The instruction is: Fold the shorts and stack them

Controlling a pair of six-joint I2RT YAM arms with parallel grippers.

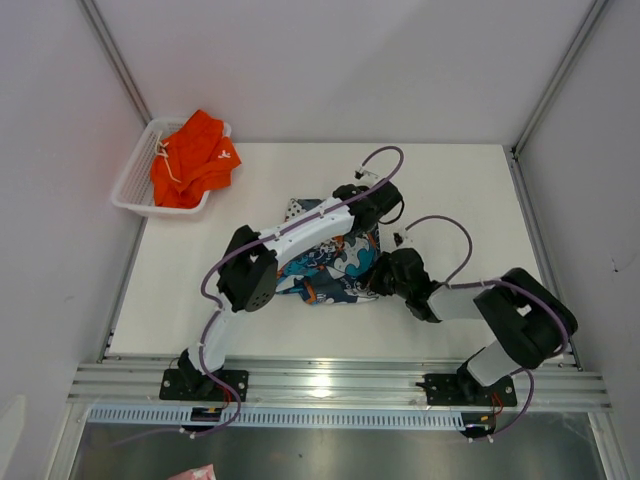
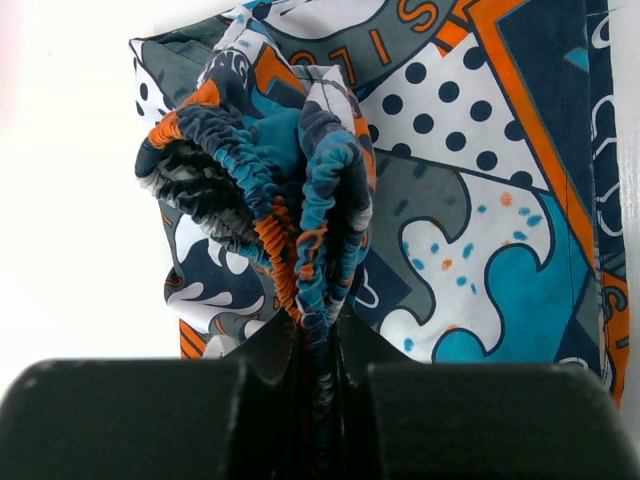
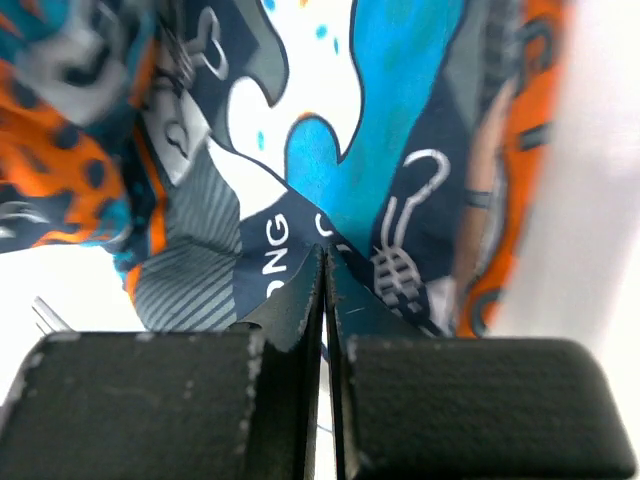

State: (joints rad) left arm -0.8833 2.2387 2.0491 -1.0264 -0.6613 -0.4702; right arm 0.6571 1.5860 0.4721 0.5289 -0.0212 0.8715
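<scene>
Cloth, printed shorts (image 1: pixel 335 268): blue, teal, orange and white pattern; lying near the middle of the table (image 1: pixel 460 200), between my two wrists.
Waistband (image 2: pixel 300 230): gathered elastic of the printed shorts, bunched into a raised loop directly ahead of my left fingers (image 2: pixel 130 420).
Left gripper (image 2: pixel 305 400): clenched on the bunched waistband; in the top view it sits at the far right part of the cloth.
Right gripper (image 3: pixel 325 330): jaws pressed together to a hairline gap, pinching a fold of the printed shorts at their tips; positioned at the near right edge of the cloth.
Orange shorts (image 1: pixel 195 160): plain, crumpled, resting in the basket (image 1: pixel 130 192), well apart from both my grippers.
Drawstring (image 1: pixel 165 163): white, lying across the orange shorts.
Basket: white mesh plastic, at the far left corner of the table.
</scene>
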